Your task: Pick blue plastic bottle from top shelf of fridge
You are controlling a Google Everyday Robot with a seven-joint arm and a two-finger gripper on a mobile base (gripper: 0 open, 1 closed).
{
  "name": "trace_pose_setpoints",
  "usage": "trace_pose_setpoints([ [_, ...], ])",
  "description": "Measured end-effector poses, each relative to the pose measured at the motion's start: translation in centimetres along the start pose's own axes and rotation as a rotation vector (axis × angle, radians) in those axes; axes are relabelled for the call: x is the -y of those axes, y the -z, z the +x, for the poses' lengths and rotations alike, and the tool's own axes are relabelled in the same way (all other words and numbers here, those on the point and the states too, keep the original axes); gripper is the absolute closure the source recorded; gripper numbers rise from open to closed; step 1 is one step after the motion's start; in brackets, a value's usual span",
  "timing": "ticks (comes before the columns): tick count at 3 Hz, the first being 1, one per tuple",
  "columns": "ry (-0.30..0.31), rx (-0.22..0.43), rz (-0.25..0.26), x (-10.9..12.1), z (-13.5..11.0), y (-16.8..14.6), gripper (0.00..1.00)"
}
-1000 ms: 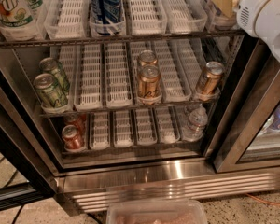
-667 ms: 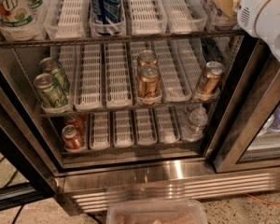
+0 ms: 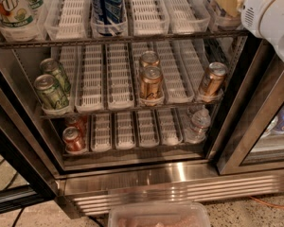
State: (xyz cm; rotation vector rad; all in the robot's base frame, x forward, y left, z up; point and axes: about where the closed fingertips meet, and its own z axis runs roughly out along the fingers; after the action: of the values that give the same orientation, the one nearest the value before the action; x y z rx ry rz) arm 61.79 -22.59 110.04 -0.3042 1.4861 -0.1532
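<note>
- Green-and-white labelled drink container (image 3: 12, 8) is seen at the far left of the top shelf (image 3: 146, 38). This is the uppermost wire shelf, lined with white slotted lane trays, inside the stainless-steel-framed display fridge (image 3: 156, 183).
- Below it, two green cans (image 3: 51, 91) are stood in the left lane of the middle shelf, and red cans (image 3: 73, 138) are stood on the lowest shelf.
- The blue plastic bottle (image 3: 108, 6), wrapped in a blue-and-white label behind the tray's clear front lip, is held upright in a lane of the top shelf, left of centre. Its cap is cut off by the frame edge.
- Copper-coloured cans (image 3: 150, 82) are lined up in a middle-shelf lane, and a single copper-coloured can (image 3: 212, 79) is set further right. A small crinkled clear water bottle (image 3: 199, 124) is placed on the shelf beneath.
- A white rounded arm housing (image 3: 270, 13) is seen at the upper right, well apart from the bottle. The gripper is not shown, so whether it is open or closed cannot be told.
- Nothing has been shifted over the last second: arm and bottle are found where they were. The reach is judged already done.
</note>
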Motion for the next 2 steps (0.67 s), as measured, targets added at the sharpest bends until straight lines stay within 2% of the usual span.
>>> trace_pose_setpoints([
  [2,-0.028,0.044,-0.003,0.0,-2.7,0.1,1.0],
])
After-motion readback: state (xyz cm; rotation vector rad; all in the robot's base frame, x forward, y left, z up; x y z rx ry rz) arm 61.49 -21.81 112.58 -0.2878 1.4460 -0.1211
